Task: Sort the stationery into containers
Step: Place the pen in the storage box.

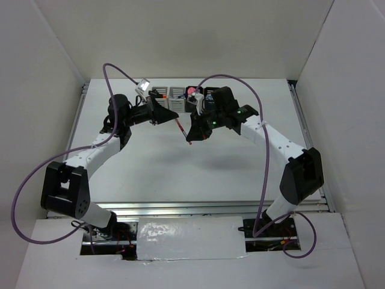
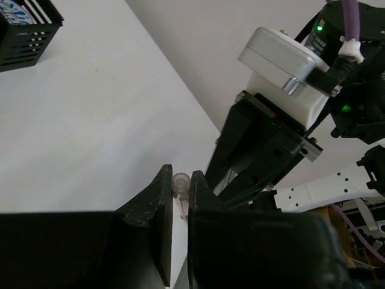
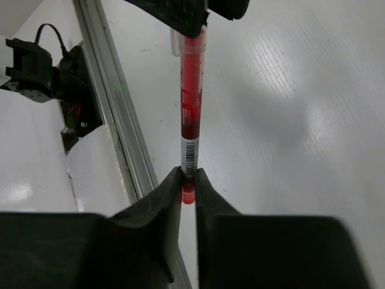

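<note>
**One red pen, both my jaws shut on it, clear of the table**

My left gripper (image 2: 180,176) is pinched almost fully closed. Between its two black fingertips sits the rounded clear end of a thin red pen with a see-through plastic barrel (image 3: 191,102). My right gripper (image 3: 188,176) is slightly wider open. It is clamped across the same pen near the opposite end, right beside the barcode label, and a short red stub pokes out on the near side of those fingertips.

The pen runs straight from one pair of jaws to the other, so the two sets of fingertips face each other with the red barrel between them. From my right wrist, my left fingers (image 3: 180,15) show directly ahead, closed over the clear end. From above, the pen hangs tilted between my jaws, above the white table (image 1: 240,168) and not touching it.

The row of four small square slotted pen holders (image 1: 183,94), two light grey and two black, stands beyond both pairs of jaws toward the far edge of the table, apart from the pen. From my left wrist, one black holder (image 2: 27,39) lies well off ahead and to the left of my left jaws. It holds something blue and white that I cannot make out. A pink-capped item (image 1: 192,91) stands in the row beyond my right jaws; I cannot tell which compartment.
</note>
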Robot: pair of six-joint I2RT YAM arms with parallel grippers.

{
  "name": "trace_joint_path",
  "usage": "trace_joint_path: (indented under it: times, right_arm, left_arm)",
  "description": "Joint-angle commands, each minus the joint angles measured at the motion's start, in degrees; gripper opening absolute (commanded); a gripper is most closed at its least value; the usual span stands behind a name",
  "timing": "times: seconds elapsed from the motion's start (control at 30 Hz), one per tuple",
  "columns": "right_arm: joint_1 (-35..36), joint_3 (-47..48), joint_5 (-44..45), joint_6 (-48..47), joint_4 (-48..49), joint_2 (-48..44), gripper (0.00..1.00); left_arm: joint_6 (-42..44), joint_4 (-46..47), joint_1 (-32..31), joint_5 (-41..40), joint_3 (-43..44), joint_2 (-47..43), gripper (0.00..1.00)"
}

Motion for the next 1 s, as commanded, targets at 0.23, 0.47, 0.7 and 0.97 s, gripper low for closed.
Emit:
trace_joint_path:
  times: [0.23, 0.47, 0.7, 0.97]
  right_arm:
    - [-7.97, 0.84, -1.49, 6.56, 2.90, -3.80, 0.62]
    - [-17.57, -5.14, -1.41, 5.53, 2.82, -9.07, 0.63]
    - [-21.18, -9.89, -0.09, 5.52, 3.78, -11.80, 0.63]
    - [-24.08, -10.68, -0.17, 3.51, 1.94, -12.33, 0.63]
  left_arm:
    - [18.97, -6.65, 1.57, -5.60, 18.08, 6.28, 0.00]
    - [38.80, -10.29, 2.54, -25.65, 34.29, 17.63, 0.00]
    - [48.74, -4.58, 1.48, -32.70, 41.50, 26.86, 0.00]
    - [45.86, -1.06, 1.57, -30.59, 45.72, 34.95, 0.00]
